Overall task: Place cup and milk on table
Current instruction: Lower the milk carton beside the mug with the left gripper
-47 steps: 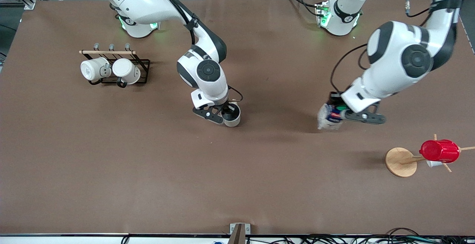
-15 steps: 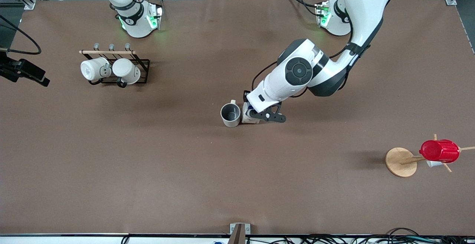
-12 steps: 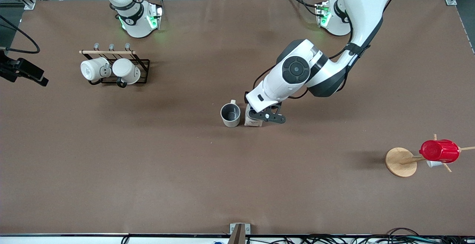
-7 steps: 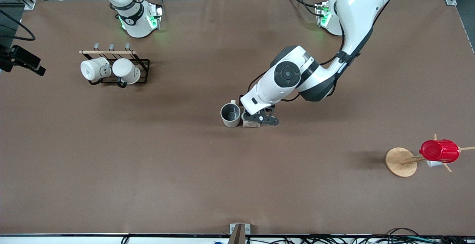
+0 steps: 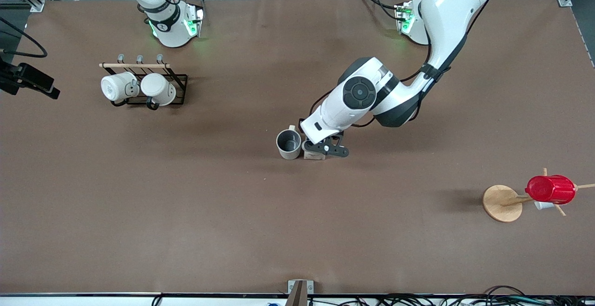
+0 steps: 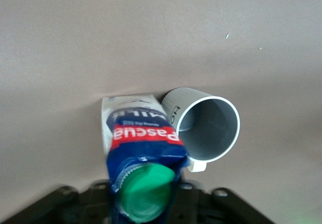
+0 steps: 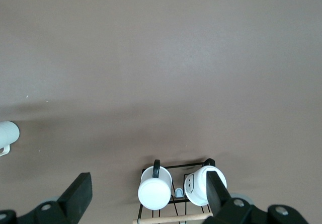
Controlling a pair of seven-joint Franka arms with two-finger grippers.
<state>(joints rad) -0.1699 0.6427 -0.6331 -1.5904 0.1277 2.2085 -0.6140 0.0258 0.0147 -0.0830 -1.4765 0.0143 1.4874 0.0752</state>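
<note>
The cup point(image 5: 288, 144) stands upright on the brown table point(image 5: 186, 213) near its middle, its handle pointing toward the robots' bases. The milk point(image 5: 315, 155) stands right beside it toward the left arm's end, mostly hidden under my left gripper point(image 5: 325, 148). In the left wrist view the milk point(image 6: 143, 133), with its green cap and red label, sits between the jaws of my left gripper point(image 6: 146, 201) and touches the cup point(image 6: 206, 128). My right gripper point(image 5: 37, 83) waits high over the table's edge at the right arm's end. It is open and empty in its wrist view point(image 7: 148, 199).
A black wire rack point(image 5: 179, 83) with two white mugs point(image 5: 139, 87) stands near the right arm's base. A wooden stand point(image 5: 501, 202) carrying a red ribbed cup point(image 5: 551, 189) stands at the left arm's end, nearer to the front camera.
My left gripper has brought the milk across and set it down beside the cup. My right gripper has let go of the cup and drawn back to the table's edge.
</note>
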